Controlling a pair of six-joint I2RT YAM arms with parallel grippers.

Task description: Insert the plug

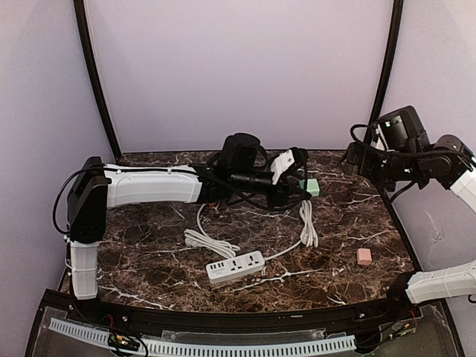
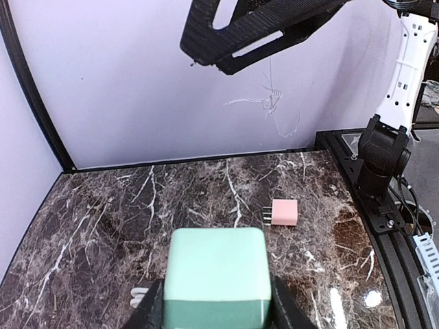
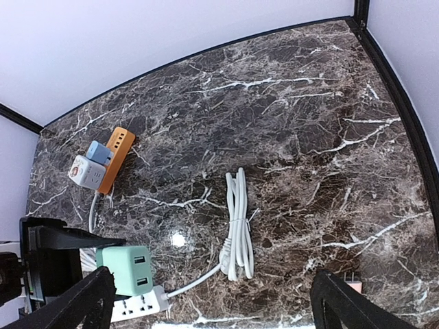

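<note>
A mint-green cube plug [image 2: 218,274] sits clamped between my left gripper's [image 2: 218,312] fingers, held above the table. From above it shows at the back centre [image 1: 310,187] with my left gripper [image 1: 302,183] around it. The right wrist view shows its two USB ports [image 3: 125,269]. The white power strip [image 1: 236,268] lies near the front centre, well short of the plug; one end shows in the right wrist view [image 3: 137,308]. My right gripper [image 1: 357,160] is raised high at the right, open and empty [image 3: 212,312].
A pink plug [image 1: 364,256] lies on the marble at the right [image 2: 283,212]. A coiled white cable [image 1: 307,223] lies mid-table [image 3: 238,226]. An orange power strip [image 3: 114,157] holding a blue and a white adapter lies farther back. Walls enclose three sides.
</note>
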